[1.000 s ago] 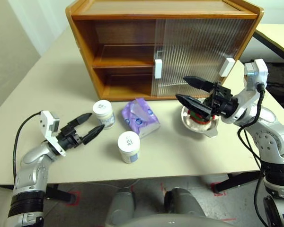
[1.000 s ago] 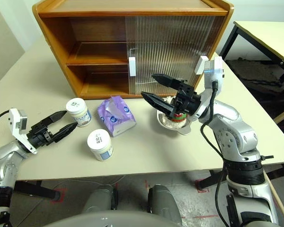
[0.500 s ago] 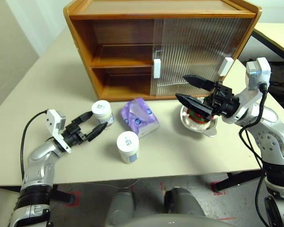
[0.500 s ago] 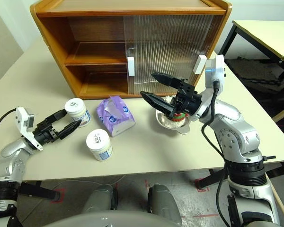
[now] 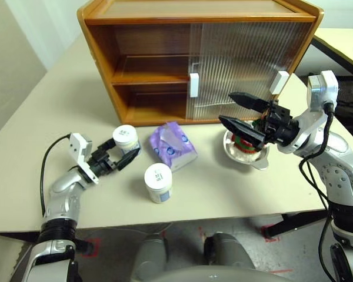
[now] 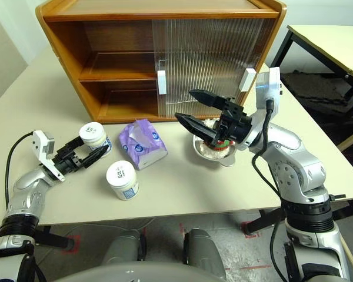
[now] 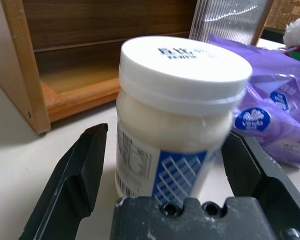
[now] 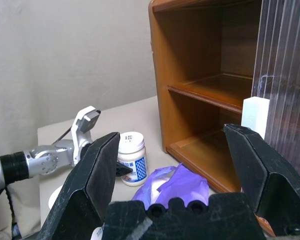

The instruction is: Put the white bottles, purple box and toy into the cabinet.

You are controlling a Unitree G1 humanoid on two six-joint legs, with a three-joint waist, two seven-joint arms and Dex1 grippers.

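L pincer (image 5: 119, 152) wide, fingers either side of far white bottle (image 5: 126, 138), not gripping. 2nd white bottle (image 5: 157, 181) nearer on counter (image 5: 76, 106). Purple box (image 5: 173, 146) between bottles & toy (image 5: 246, 143) in bowl. R pincer (image 5: 237, 114) wide above toy. Cabinet (image 5: 165, 59) far, left half uncovered.

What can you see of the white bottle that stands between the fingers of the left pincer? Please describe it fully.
The white bottle is a squat, milky plastic jar with a wide white screw lid bearing dark print and a blue-and-white label. It stands upright on the table, before the cabinet's open side and beside the purple box. The open left pincer brackets it, with gaps showing on both sides.
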